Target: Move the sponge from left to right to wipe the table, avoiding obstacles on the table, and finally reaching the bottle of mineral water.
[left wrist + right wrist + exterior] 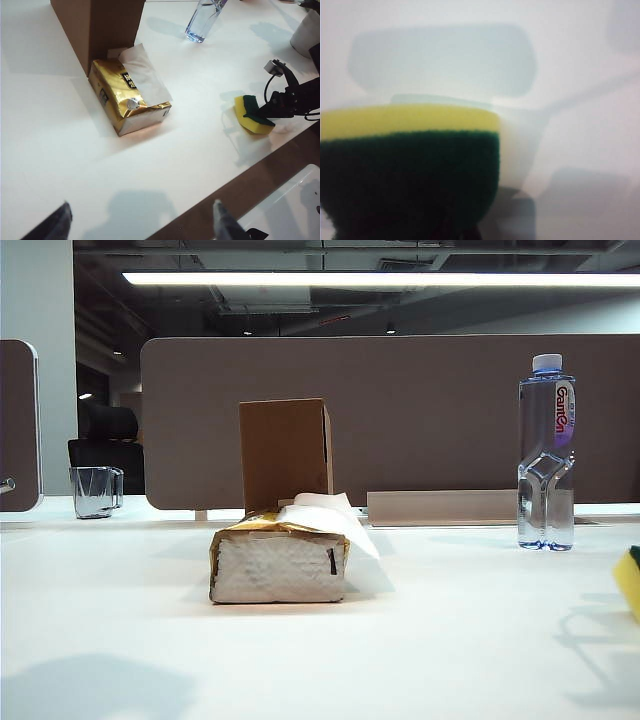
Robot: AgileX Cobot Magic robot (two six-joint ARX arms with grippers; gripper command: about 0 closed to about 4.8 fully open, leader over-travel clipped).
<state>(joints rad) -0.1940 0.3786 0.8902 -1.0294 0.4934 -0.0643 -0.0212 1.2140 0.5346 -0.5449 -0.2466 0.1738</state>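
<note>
The yellow sponge with its green top rests on the white table near the front right edge, only its corner showing in the exterior view. My right gripper is shut on it from above; its fingers are hidden in the right wrist view. The obstacles stand mid-table: the gold tissue pack and, behind it, the brown cardboard box. The bottle of mineral water stands at the back right. My left gripper hangs open and empty above the table's front.
A clear glass mug sits at the far back left. A brown partition closes off the back. The table's brown front edge runs past a clear bin. A white object stands beyond the right arm.
</note>
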